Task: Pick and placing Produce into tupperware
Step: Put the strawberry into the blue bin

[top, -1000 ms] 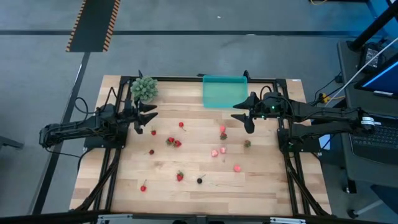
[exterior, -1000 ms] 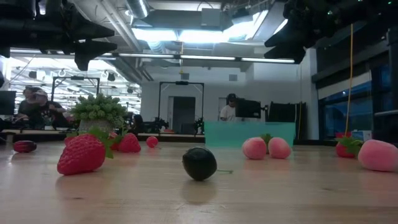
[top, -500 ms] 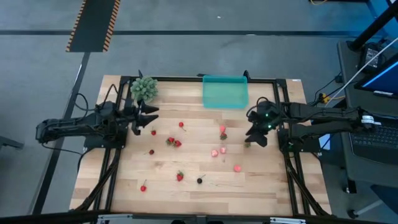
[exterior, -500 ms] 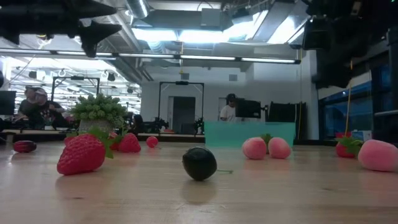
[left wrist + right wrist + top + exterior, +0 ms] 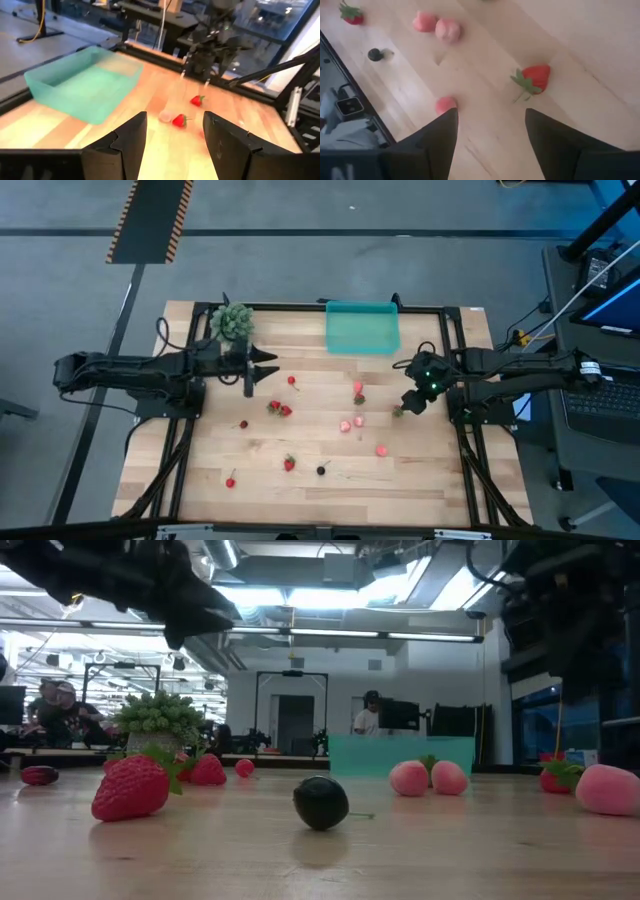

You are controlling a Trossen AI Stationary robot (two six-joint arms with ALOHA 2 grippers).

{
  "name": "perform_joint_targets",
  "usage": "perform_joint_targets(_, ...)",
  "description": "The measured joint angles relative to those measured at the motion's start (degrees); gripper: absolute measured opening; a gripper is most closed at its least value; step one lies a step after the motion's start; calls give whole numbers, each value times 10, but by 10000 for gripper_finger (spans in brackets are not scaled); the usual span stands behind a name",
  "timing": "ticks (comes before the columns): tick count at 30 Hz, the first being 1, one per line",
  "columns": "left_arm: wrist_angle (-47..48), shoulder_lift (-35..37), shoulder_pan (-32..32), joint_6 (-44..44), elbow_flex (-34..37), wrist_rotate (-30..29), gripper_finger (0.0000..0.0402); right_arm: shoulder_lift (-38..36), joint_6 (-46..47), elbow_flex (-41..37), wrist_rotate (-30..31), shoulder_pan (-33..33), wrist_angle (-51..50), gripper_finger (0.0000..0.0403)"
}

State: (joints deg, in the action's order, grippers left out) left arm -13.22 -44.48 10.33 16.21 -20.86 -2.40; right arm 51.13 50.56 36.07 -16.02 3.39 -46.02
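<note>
With both claws spread and empty, the right claw (image 5: 411, 402) above a stemmed strawberry (image 5: 534, 78), well apart from the teal tray (image 5: 362, 328), a misaligned descent is judged liable to knock it away; the left claw (image 5: 258, 370) hangs near the green leafy clump.

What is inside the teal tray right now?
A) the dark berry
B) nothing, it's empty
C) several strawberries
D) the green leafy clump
B: the teal tray shows only its bare floor from above, while the fruit, such as the dark berry, lies on the wooden table.
</note>
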Motion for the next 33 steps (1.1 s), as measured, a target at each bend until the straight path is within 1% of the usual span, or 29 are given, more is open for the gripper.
perform_joint_targets(3,-3,-15,0,2,0,-1,188,9,36,0,23,-33,0,234)
perform_joint_targets(6,-11,-21,0,2,0,-1,188,27,69,0,61,-65,0,231)
perform_joint_targets(11,-23,-20,0,2,0,-1,188,82,78,0,114,-89,3,221)
perform_joint_targets(14,-33,-20,0,1,0,-1,188,121,79,0,121,-90,12,218)
perform_joint_targets(18,-36,-20,0,1,0,-1,188,170,78,0,123,-90,50,218)
perform_joint_targets(23,-42,-20,0,1,0,-1,188,213,92,1,126,-90,93,218)
perform_joint_targets(26,-43,-20,0,1,0,-1,188,228,108,4,135,-90,92,218)
perform_joint_targets(33,-46,-20,0,1,0,-1,188,230,105,4,156,-90,96,218)
